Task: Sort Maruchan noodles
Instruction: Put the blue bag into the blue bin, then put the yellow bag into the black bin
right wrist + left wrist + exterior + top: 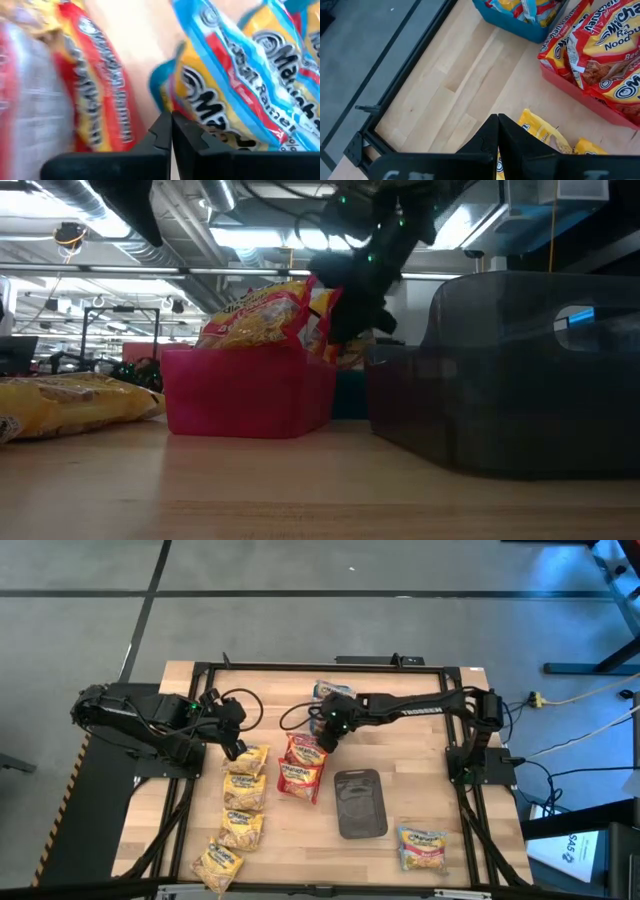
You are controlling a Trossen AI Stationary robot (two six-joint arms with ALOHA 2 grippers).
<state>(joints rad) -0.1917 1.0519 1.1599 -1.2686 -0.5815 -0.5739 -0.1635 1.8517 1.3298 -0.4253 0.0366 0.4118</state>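
Two grippers for you, both clenched on nothing. Right gripper [326, 736] sits at table centre, btwn the red packets [300, 765] in the pink tray [245, 395] at its 7 o'clock and the blue packets [330, 690] in the teal tray [517, 25] at 12. Left gripper [236, 750] hangs over the yellow packets [243, 805], a column running to 6 o'clock. One blue-pink packet [422, 846] lies at 4 o'clock by the grey tray [360, 803].

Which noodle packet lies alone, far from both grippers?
The blue-and-pink packet at the table's front right corner. It lies beside the grey tray, apart from the yellow row and the red pile, and neither arm is near it.
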